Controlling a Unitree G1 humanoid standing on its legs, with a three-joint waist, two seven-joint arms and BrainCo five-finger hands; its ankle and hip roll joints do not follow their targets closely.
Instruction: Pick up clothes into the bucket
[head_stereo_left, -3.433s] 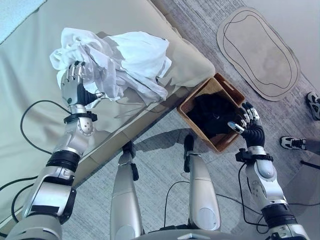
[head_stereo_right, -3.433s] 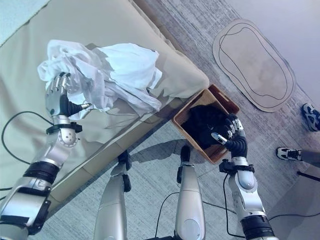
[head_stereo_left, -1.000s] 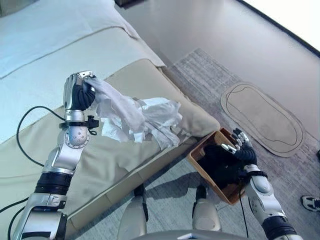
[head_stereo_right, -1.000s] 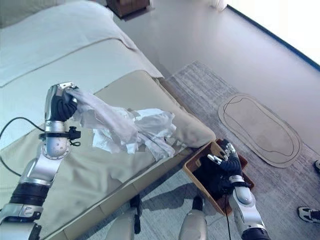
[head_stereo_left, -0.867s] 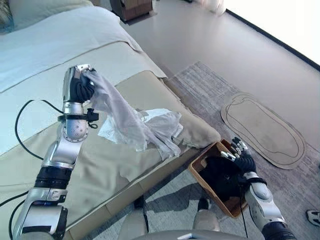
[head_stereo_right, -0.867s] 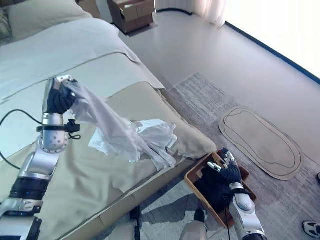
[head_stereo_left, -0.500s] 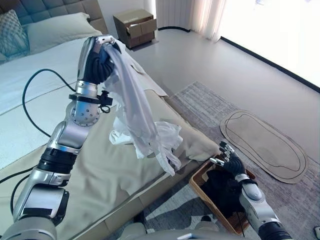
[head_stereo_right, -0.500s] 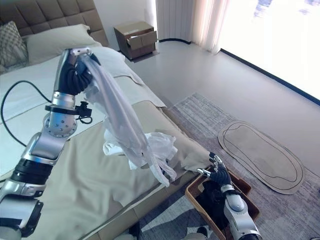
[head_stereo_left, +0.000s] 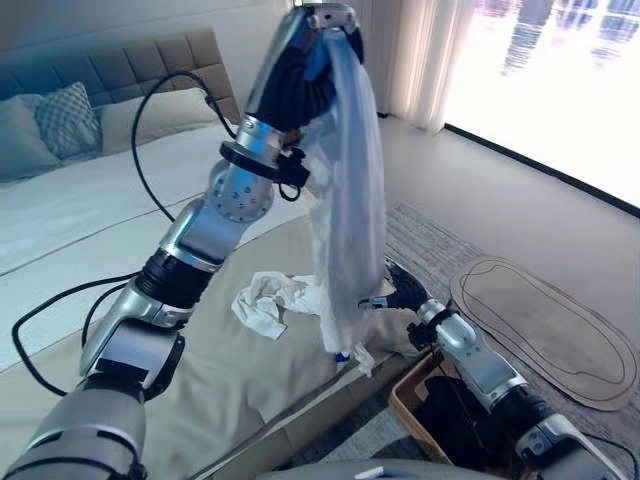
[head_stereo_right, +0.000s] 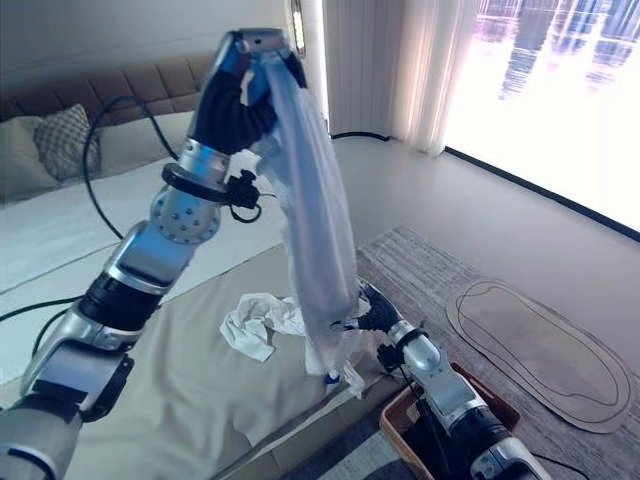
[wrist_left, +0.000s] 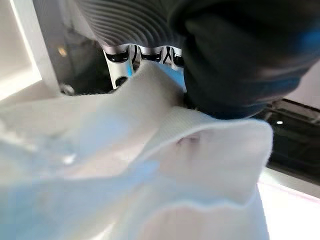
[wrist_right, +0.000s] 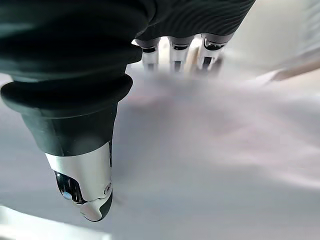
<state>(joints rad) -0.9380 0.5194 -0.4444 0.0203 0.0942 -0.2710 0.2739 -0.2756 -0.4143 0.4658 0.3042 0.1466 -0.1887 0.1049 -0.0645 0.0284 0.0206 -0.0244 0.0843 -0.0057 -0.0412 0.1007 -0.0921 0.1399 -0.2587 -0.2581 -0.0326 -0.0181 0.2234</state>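
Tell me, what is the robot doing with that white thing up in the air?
The robot's left hand is clamped on a white garment and holds it high above the bed, so it hangs down long. Its right hand reaches to the cloth's lower end. Another crumpled white cloth lies on the bed. The brown basket waits on the floor beside the bed.

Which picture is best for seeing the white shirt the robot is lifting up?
The left eye view: the white garment hangs full length from the raised left hand over the bed. The right eye view shows the same. The left wrist view shows only bunched cloth; the right wrist view a pale blur.
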